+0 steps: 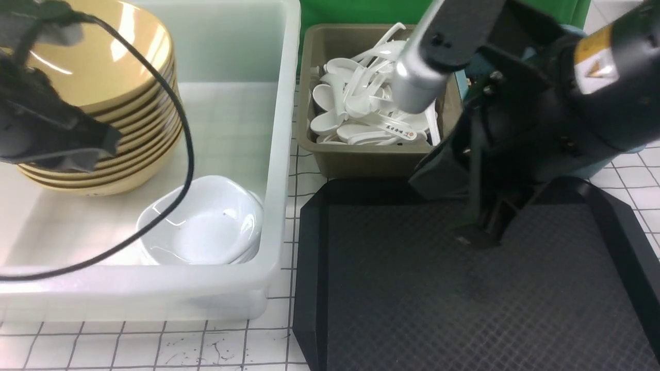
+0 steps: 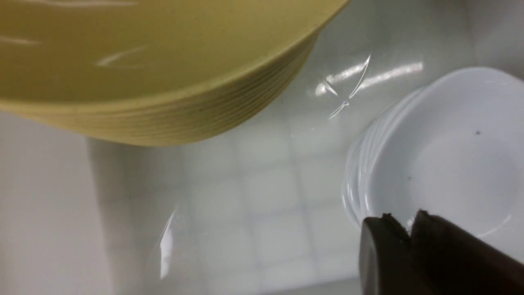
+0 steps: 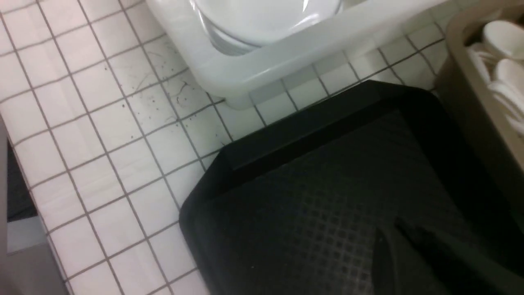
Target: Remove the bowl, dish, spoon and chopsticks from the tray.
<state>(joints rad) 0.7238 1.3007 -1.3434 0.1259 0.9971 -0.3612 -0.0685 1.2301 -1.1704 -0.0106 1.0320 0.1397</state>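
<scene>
While the left gripper (image 2: 409,219) hangs closed, empty, over the dish (image 1: 206,232), bowl (image 1: 98,56) stacked beside it, spoon (image 1: 397,129) in the olive bin (image 1: 361,159), chopsticks unseen, we stay well clear of the tray (image 1: 309,232) with our slightly open, raised right gripper (image 1: 479,234).

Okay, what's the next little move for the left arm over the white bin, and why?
Probably lift the left gripper straight up out of the white bin: its jaws are shut on nothing above the stacked dish, and no tableware shows on the tray.
</scene>
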